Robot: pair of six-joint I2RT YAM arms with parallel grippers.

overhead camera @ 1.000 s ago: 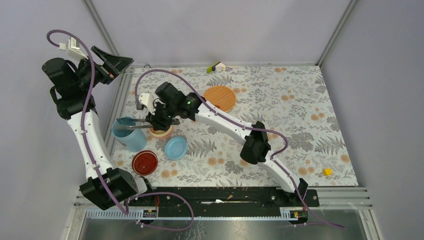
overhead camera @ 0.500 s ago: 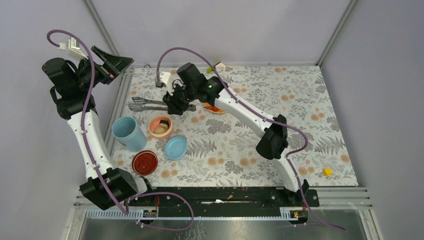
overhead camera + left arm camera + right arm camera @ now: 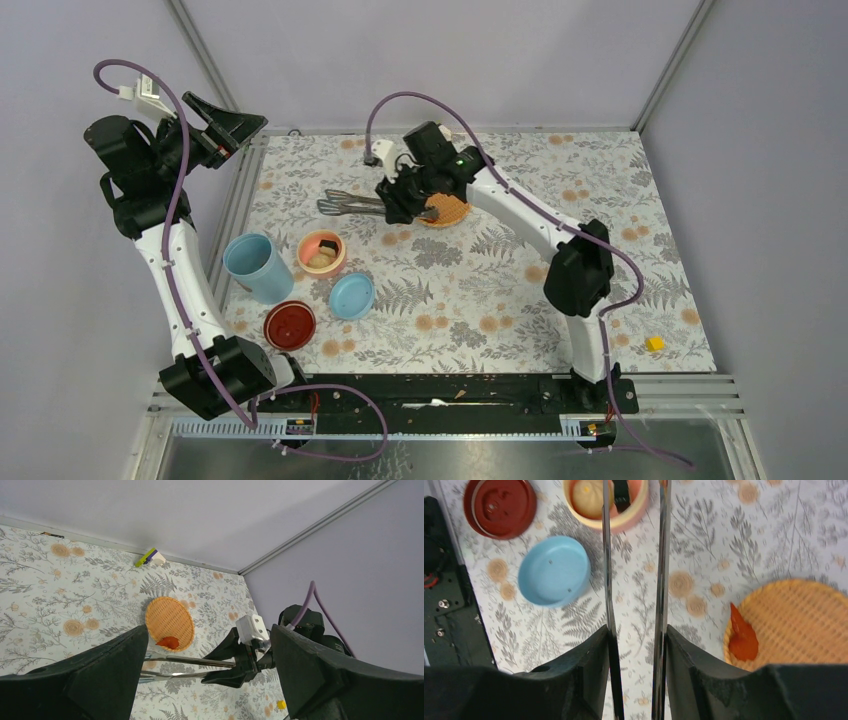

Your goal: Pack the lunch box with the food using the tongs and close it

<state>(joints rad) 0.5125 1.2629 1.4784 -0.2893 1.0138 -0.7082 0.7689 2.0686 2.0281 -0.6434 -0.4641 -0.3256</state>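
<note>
Left claw (image 3: 235,123): wide apart, holding nothing, raised off the left edge of the tabletop (image 3: 520,300).
Blue tub (image 3: 252,266): upright, uncovered, at the tabletop's near left.
Pink bowl (image 3: 321,253): just right of the tub, with a beige round (image 3: 317,261) and a dark piece (image 3: 326,243) inside.
Blue lid (image 3: 352,296): flat, in front of the bowl.
Tongs (image 3: 345,206): level, beyond the bowl, arms apart.
Right claw (image 3: 395,205): clamped on the tongs.
Woven plate (image 3: 452,210): just right of that claw, one orange chunk (image 3: 742,635) on it.

I can read no text, label, brand, number or sign in any view: none on the tongs (image 3: 345,205), the lunch box (image 3: 255,268), its blue lid (image 3: 351,296) or the woven plate (image 3: 452,211).
</note>
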